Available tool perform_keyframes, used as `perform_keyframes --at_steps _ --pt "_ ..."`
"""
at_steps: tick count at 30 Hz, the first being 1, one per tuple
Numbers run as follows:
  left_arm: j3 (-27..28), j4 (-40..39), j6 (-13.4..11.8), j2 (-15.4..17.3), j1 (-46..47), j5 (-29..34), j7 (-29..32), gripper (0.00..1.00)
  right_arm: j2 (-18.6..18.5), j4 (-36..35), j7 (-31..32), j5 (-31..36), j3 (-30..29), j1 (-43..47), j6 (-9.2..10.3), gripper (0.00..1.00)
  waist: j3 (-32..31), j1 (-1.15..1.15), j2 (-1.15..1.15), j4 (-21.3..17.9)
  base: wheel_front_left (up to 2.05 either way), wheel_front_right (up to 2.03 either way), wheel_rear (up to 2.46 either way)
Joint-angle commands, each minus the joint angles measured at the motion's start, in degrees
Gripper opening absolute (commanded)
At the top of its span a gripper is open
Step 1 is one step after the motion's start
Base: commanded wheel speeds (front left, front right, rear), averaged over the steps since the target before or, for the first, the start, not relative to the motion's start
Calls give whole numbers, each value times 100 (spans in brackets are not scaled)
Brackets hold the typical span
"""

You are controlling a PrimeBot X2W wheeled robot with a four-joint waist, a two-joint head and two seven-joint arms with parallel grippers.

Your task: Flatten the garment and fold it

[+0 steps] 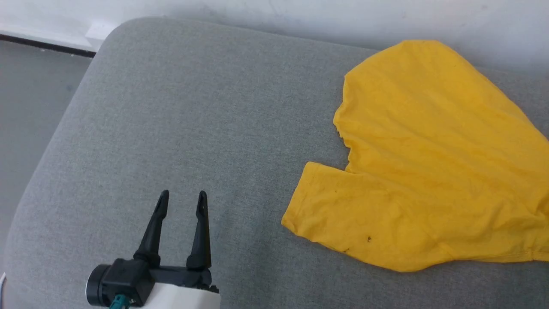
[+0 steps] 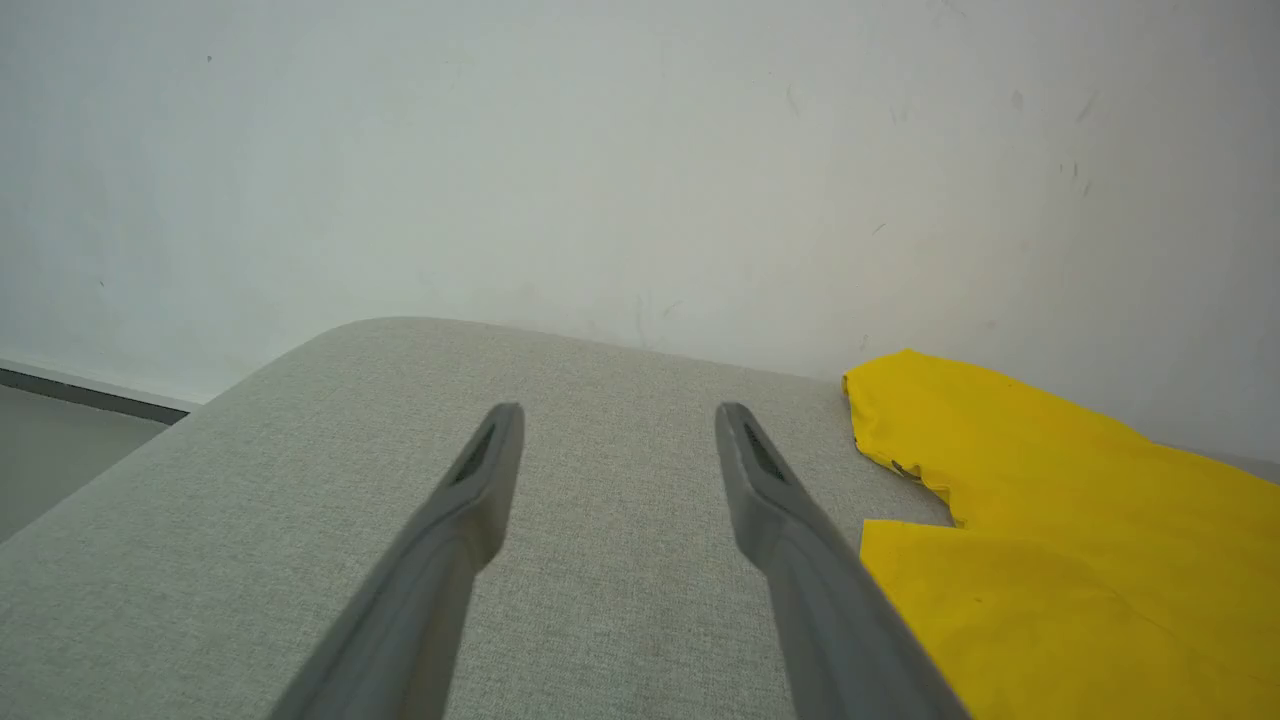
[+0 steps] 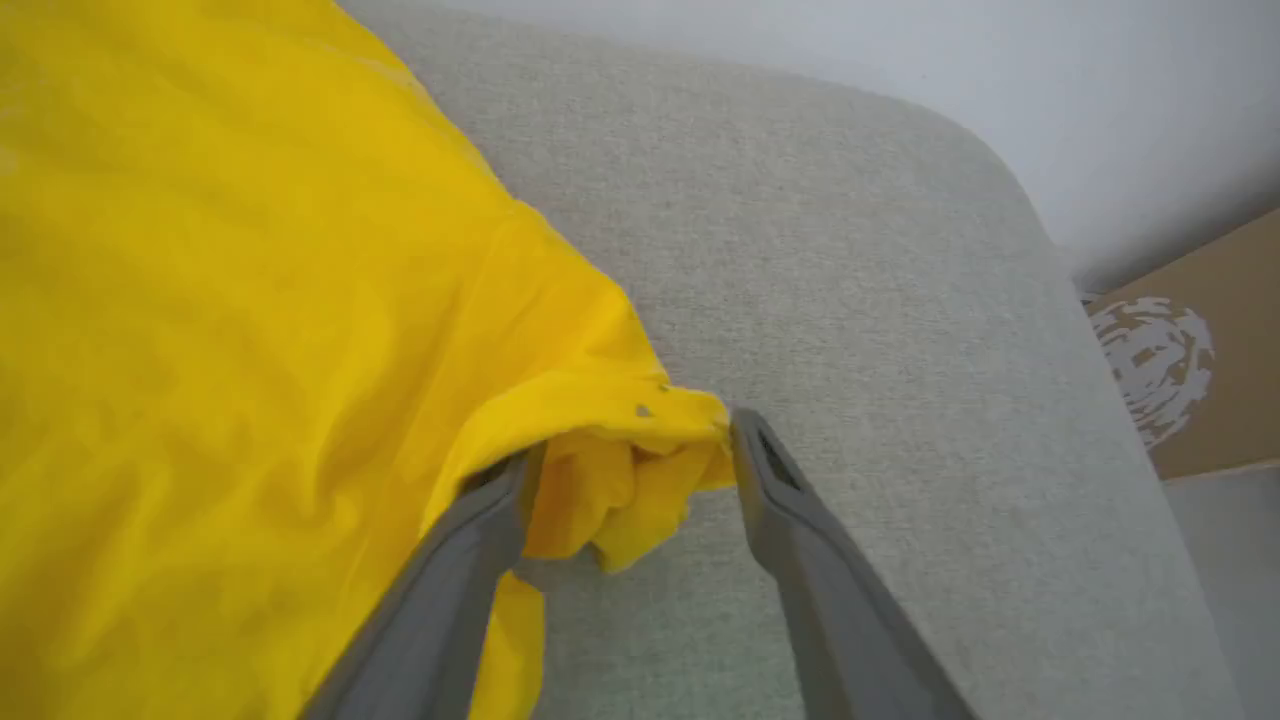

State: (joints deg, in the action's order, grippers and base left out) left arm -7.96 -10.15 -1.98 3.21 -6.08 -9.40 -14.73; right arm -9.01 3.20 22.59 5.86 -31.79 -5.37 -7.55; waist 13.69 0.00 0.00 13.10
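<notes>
A pale white wall [image 2: 640,150] stands behind everything, and up against it sits a broad grey upholstered cushion [image 1: 193,107] with rounded corners, grey floor [image 1: 25,94] off toward nine o'clock in the head view. On that cushion the garment [image 1: 429,150] lies plain yellow side up, spread over the three o'clock side of the head view and running off the right edge, its far end touching the wall at about one o'clock. It is creased, not flat, with soft wrinkles across the body. One short sleeve [image 1: 326,206] sticks out toward five o'clock, lying on the cushion with its hem facing the middle. Down at seven o'clock hovers the left gripper [image 1: 183,194], fingers spread apart and pointing to twelve, nothing between them, well apart from the shirt; in its own wrist view the yellow cloth sits off at four o'clock. Over to the right gripper [image 3: 638,440]: its fingers are apart too, straddling a bunched-up corner of yellow fabric at the shirt's edge, not clamped down on it. A brown cardboard box [image 3: 1200,380] shows at three o'clock past the cushion. Tiny dark specks [image 1: 369,238] dot the sleeve.
</notes>
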Motion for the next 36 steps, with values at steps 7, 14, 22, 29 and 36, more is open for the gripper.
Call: perform_keyframes --at_steps 7,14,22,29,36 --pt "25 33 -7 21 -235 18 -27 100 541 -909 281 -759 642 545 6 100 -278 0 0 -274 0 0 0" --pt "50 -53 -33 43 -314 0 -27 100 610 -1862 -326 -1219 928 1165 6 100 -413 0 0 -527 0 0 0" --pt "-49 -61 -105 113 -448 270 -12 100 612 -1860 -1981 -1542 1313 1455 6 100 -517 0 0 -779 0 0 0" --pt "-380 128 56 348 -17 618 759 100 613 -1703 -2343 -1450 1436 1357 6 100 -464 0 0 -826 0 0 0" --pt "-975 612 526 411 791 781 2408 100 613 -1598 -2342 -1508 1487 1210 6 100 -301 0 0 -755 0 0 0"
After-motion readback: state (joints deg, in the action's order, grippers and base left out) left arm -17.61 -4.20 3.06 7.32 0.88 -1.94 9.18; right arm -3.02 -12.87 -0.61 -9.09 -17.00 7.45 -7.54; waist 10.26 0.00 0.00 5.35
